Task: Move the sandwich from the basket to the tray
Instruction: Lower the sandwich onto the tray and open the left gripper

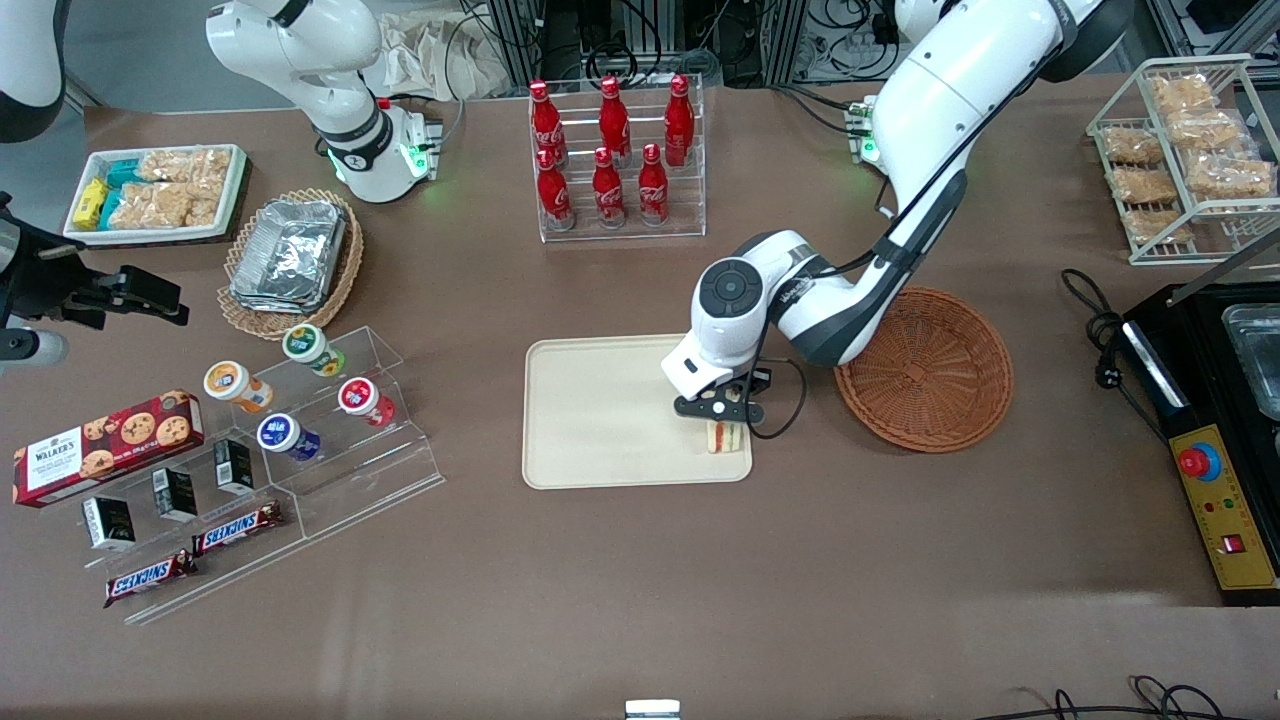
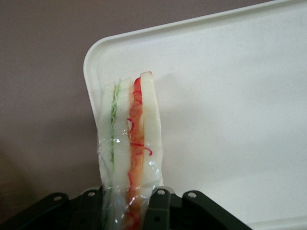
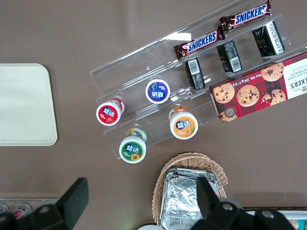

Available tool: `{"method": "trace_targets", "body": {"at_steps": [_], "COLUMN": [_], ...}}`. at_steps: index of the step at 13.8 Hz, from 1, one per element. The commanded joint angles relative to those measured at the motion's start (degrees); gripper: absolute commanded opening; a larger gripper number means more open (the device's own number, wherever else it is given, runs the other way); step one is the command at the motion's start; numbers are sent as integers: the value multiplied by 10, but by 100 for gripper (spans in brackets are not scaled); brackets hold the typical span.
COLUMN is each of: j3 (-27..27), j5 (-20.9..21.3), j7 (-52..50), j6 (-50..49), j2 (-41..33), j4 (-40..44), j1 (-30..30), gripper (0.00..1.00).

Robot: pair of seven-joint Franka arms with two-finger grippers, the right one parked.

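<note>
The sandwich (image 1: 722, 436) is a wrapped wedge of pale bread with green and orange-red filling. It stands on edge at the corner of the beige tray (image 1: 600, 410) nearest the basket and the front camera. My gripper (image 1: 722, 408) is directly over it and shut on it. In the left wrist view the sandwich (image 2: 129, 139) sticks out from between the black fingers (image 2: 160, 211) over the tray's corner (image 2: 230, 96). The round reddish-brown wicker basket (image 1: 925, 368) lies beside the tray, toward the working arm's end, with nothing in it.
A clear rack of red cola bottles (image 1: 615, 155) stands farther from the front camera than the tray. A stepped acrylic stand with yogurt cups (image 1: 300, 400), Snickers bars and a cookie box (image 1: 105, 445) lies toward the parked arm's end. A black appliance (image 1: 1215, 420) sits near the basket.
</note>
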Motion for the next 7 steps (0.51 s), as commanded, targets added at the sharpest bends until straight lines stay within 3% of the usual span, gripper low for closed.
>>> {"method": "trace_targets", "body": {"at_steps": [1, 3, 7], "j3": [0, 0, -1], "j5": [30, 65, 67], "j7": [-40, -43, -66], "j6": [3, 3, -3], "j2": [31, 42, 31], "j4": [38, 37, 38], "j1": [-12, -13, -13], "gripper": [10, 98, 100]}}
